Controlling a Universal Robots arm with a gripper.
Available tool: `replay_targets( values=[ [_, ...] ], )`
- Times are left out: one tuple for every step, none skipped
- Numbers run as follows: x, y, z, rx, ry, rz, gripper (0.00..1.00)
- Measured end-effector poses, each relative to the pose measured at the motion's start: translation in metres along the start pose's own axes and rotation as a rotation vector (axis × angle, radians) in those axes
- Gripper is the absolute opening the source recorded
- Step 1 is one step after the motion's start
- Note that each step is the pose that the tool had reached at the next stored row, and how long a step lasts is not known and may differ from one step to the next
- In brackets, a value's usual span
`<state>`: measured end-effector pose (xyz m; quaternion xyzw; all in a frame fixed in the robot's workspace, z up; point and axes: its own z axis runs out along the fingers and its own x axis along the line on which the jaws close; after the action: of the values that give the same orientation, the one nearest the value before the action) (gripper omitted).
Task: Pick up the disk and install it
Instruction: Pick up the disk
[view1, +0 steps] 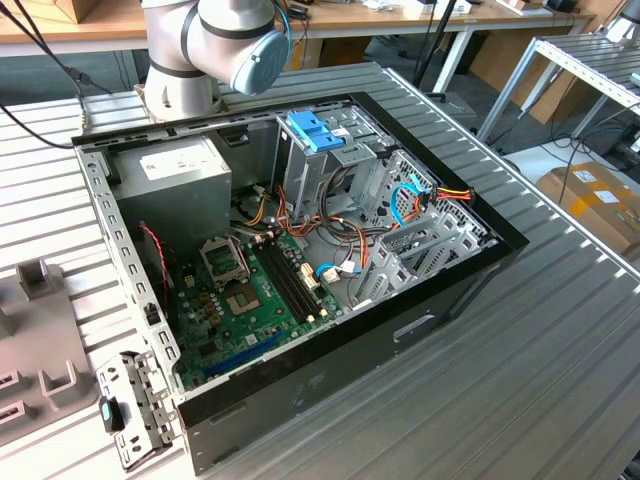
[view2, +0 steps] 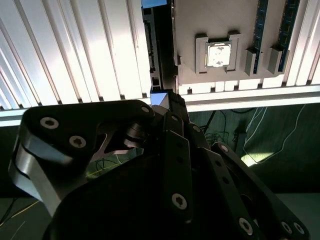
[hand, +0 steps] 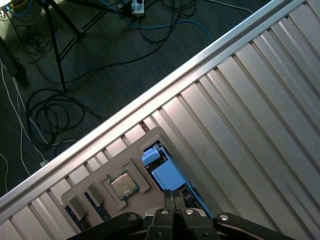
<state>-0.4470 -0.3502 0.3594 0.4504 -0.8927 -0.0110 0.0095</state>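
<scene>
my gripper sits nearest, its dark linkages crowding the foreground in both wrist views. it is fully shut and not clamped on anything, the tips run together.

just past the tip is the disk. it seems to stand on edge at the border of the grey tray. in the second wrist view i see it edge-on as a thin dark strip. in the first wrist view its pale label face with the blue band shows. the relation that matters, as i judge it, is that the disk lies straight ahead of the gripper and in line with it. its long axis runs directly away from the tip, parallel with the ribs of the metal table.

beside the disk on the tray is a cpu chip in its own pocket. beyond the table edge, cables lie on the dark floor.

in the exterior view the open computer case lies on the table, well apart from the tray, with a light-blue bracket inside.
</scene>
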Motion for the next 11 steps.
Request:
replay_targets(
  values=[
    [0.0000, 0.0000, 0.0000, 0.0000, 0.0000, 0.000, 0.11],
    [0.0000, 0.0000, 0.0000, 0.0000, 0.0000, 0.000, 0.11],
    [0.0000, 0.0000, 0.0000, 0.0000, -0.0001, 0.000, 0.11],
    [0.0000, 0.0000, 0.0000, 0.0000, -0.0001, 0.000, 0.11],
    [0.0000, 0.0000, 0.0000, 0.0000, -0.0001, 0.000, 0.11],
    [0.0000, 0.0000, 0.0000, 0.0000, 0.0000, 0.000, 0.11],
    [0.0000, 0.0000, 0.0000, 0.0000, 0.0000, -0.001, 0.11],
    [0.0000, 0.0000, 0.0000, 0.0001, 0.0001, -0.005, 0.11],
    [0.0000, 0.0000, 0.0001, 0.0002, 0.0001, -0.010, 0.11],
    [0.0000, 0.0000, 0.0001, 0.0003, 0.0002, -0.015, 0.11],
    [-0.0001, 0.0001, 0.0000, 0.0003, 0.0005, -0.022, 0.11]
  ],
)
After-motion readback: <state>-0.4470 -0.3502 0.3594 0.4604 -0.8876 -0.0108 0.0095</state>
